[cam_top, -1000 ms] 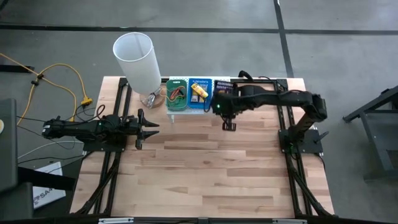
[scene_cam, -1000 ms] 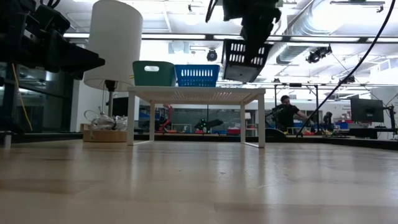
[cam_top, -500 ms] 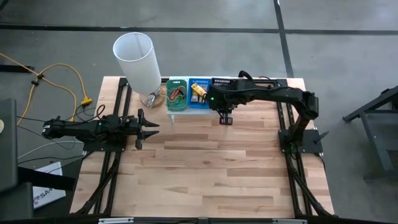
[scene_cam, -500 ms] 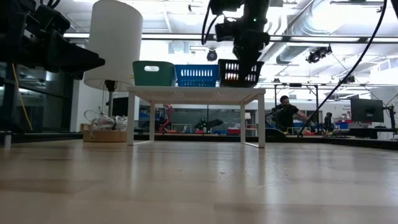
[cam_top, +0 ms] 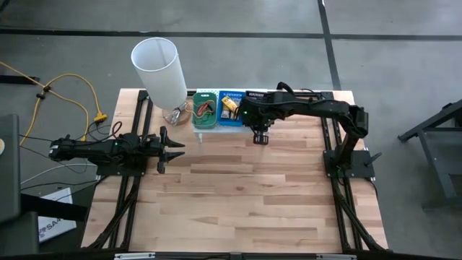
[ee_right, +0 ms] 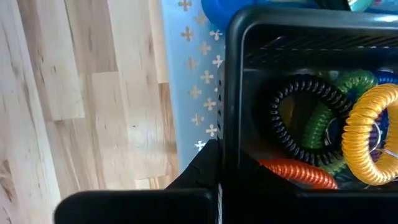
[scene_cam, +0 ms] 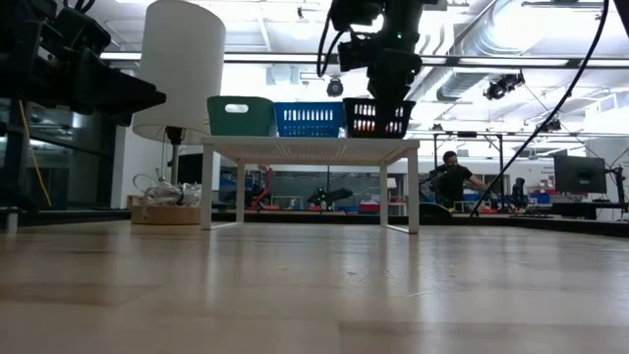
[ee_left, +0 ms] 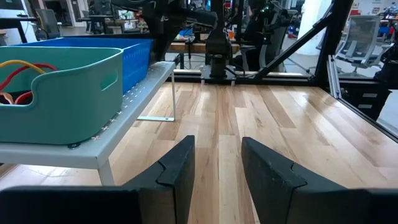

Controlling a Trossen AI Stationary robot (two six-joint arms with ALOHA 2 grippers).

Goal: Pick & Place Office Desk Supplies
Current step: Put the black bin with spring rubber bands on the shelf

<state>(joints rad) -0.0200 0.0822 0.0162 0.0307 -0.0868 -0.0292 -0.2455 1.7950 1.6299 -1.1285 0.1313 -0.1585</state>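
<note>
A black tray point(scene_cam: 378, 118) holding coiled rings in yellow point(ee_right: 367, 143), green, black and orange sits at the right end of the white perforated shelf point(scene_cam: 314, 147), beside a blue tray point(scene_cam: 310, 118) and a green tray point(scene_cam: 241, 116). My right gripper point(scene_cam: 385, 90) stands over the black tray, shut on it. My left gripper point(ee_left: 217, 162) waits open and level at the table's left side point(cam_top: 167, 148), with nothing between its fingers. My right gripper holds the black tray by its near wall point(ee_right: 225, 143). One finger point(ee_right: 205, 168) lies on the outside of that wall; the tray hides the other. The fingers come steeply from above. The tray is level, its bottom meeting the shelf top in the low view.
A tall white cylindrical lamp point(cam_top: 159, 68) stands on its wooden base at the shelf's left end. The green tray point(ee_left: 56, 87) holds red and yellow cables. Bare wooden tabletop point(cam_top: 245, 195) stretches from the shelf to the near edge. People show in the room beyond.
My right gripper, still shut, has carried the black tray down and toward the table's left. The tray hung tilted above the shelf's right end; now it is level on the shelf, next to the blue tray.
</note>
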